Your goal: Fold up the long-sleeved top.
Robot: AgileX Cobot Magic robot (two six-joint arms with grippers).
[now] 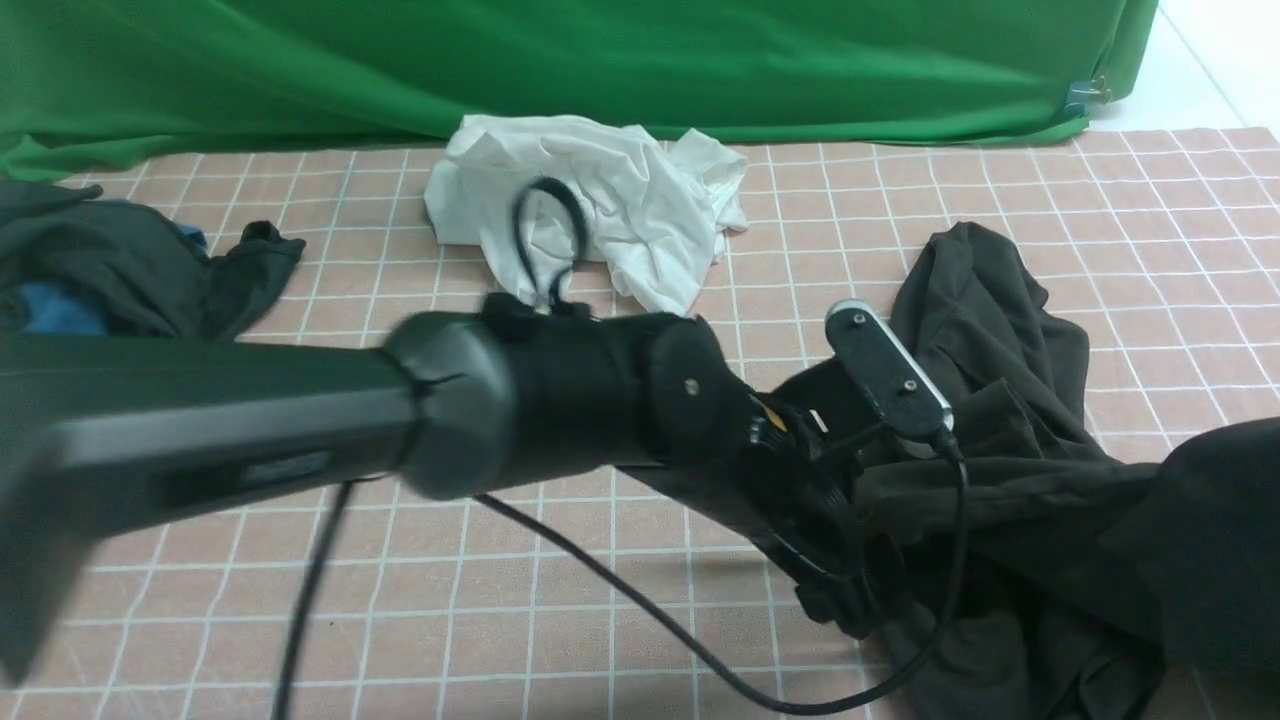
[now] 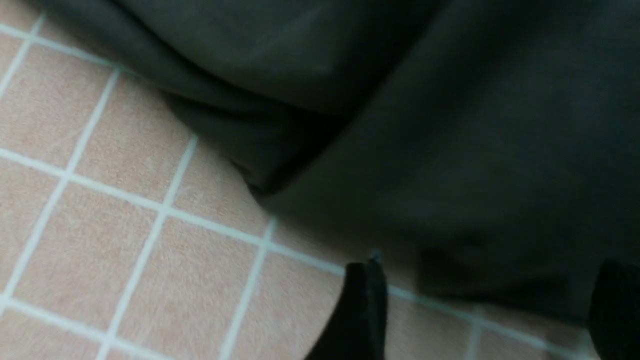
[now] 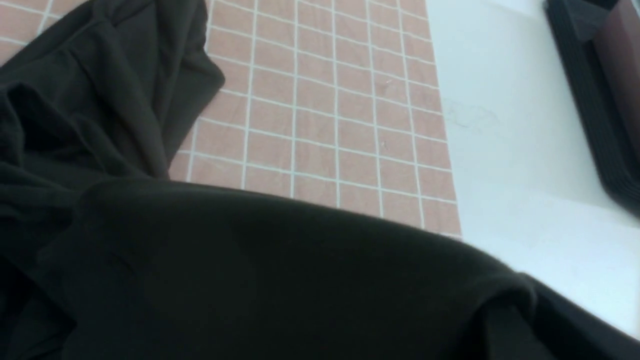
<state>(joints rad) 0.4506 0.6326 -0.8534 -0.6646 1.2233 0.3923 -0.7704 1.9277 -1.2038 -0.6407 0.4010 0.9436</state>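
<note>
Where the left arm stretches across the front view, the left hand (image 1: 845, 575) ends low against the near left edge of the top (image 1: 990, 340). It is black on dark cloth, so its fingers are hard to make out there. The left wrist view shows the fingers (image 2: 362, 315) spread wide, with the top's edge lying between them and their tips close over the tabletop (image 1: 560, 630). They pinch nothing.

The top lies crumpled right of centre. One part reaches away toward the backdrop (image 1: 600, 60), and the rest rises toward the right arm at the lower right corner. The right hand itself is hidden, because the top hangs right across the right wrist view and covers it. That hand is pressed together, but I cannot tell whether cloth is caught in it.

Only the front view shows the other clothes, both well apart from the top. A dark garment (image 1: 120, 260) lies at the far left with something blue (image 1: 60, 305) under it, and a white garment (image 1: 620, 190) is bunched at the back centre.

The right wrist view shows the tabletop's pink, white-gridded cover (image 3: 320, 100) ending at a bare white surface (image 3: 500, 140). A dark object (image 3: 590, 75) sits beyond it at the corner. The green backdrop closes off the far side.
</note>
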